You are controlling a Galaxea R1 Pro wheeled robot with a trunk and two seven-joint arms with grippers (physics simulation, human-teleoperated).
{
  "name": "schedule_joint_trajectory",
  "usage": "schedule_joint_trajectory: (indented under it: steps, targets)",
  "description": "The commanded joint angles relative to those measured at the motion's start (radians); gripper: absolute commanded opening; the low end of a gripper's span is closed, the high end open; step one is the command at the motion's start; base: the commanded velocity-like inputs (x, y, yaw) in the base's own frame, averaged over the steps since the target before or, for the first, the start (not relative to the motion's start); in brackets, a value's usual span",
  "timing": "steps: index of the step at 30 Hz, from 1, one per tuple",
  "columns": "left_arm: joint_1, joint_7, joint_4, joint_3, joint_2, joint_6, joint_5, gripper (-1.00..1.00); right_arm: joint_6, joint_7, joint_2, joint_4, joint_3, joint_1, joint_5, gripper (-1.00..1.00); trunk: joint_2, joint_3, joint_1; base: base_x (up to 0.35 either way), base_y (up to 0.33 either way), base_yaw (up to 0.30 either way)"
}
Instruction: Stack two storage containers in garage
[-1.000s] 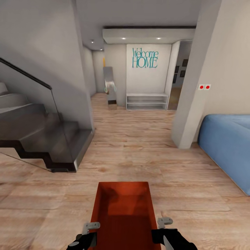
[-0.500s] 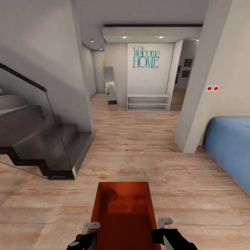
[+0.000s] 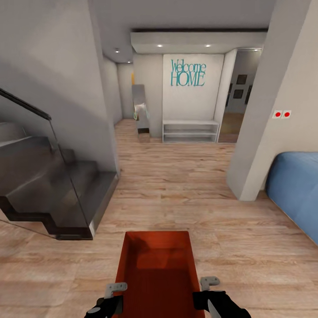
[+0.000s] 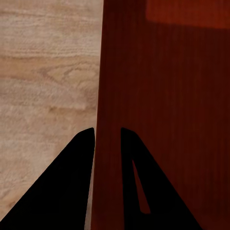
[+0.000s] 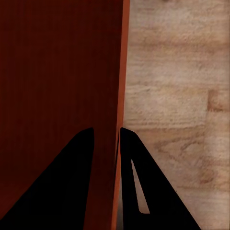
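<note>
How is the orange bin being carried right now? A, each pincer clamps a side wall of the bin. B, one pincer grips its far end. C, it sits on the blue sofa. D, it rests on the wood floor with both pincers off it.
A: the left pincer and the right pincer each straddle a side wall of the storage container, one finger inside and one outside, holding it above the wood floor.

Jaws astride container wall [image 5: 120, 72], plank floor [image 5: 177, 96] beyond
</note>
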Motion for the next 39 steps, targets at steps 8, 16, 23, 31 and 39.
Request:
schedule_joint_trajectory:
  steps: [8,16,23,31,39]
  targets:
    - [-0.001,-0.023,0.004,-0.004,0.003,0.006,-0.005,-1.0,0.007,0.01,-0.033,-0.005,0.03,0.0,-0.019,-1.0,0.0,-0.001,0.001,0.339,0.014,0.0]
    - [-0.001,-0.023,0.004,-0.004,0.003,0.006,-0.005,-1.0,0.007,0.009,-0.033,-0.005,0.03,0.0,-0.019,-1.0,0.0,-0.001,0.001,0.342,0.001,0.0]
    - [-0.001,-0.023,0.004,-0.004,0.003,0.006,-0.005,-1.0,0.007,0.008,-0.033,-0.005,0.03,0.0,-0.019,-1.0,0.0,-0.001,0.001,0.343,0.0,0.0]
    - [-0.001,-0.023,0.004,-0.004,0.003,0.006,-0.005,-1.0,0.007,0.008,-0.033,-0.006,0.03,0.0,-0.019,-1.0,0.0,-0.001,0.001,0.343,0.0,0.0]
    - [-0.001,-0.023,0.004,-0.004,0.003,0.006,-0.005,-1.0,0.007,0.008,-0.033,-0.005,0.03,0.0,-0.019,-1.0,0.0,-0.001,0.001,0.343,0.0,0.0]
